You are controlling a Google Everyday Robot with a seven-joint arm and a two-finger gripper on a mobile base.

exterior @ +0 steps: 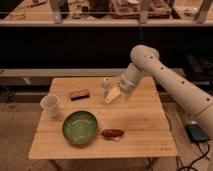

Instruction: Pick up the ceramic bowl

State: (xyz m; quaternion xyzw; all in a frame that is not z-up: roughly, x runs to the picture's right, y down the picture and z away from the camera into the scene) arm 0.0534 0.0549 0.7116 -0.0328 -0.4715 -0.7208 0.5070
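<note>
the ceramic bowl (80,128) is sitting toward the front left of the wooden table (145,135), green inside facing up, with a white cup (49,105) just behind it and a reddish-brown thing (113,133) lying right beside its right edge. the gripper (110,89) is hovering over the back middle of the table, well apart from the bowl, claw spread wide and gripping nothing.
</note>
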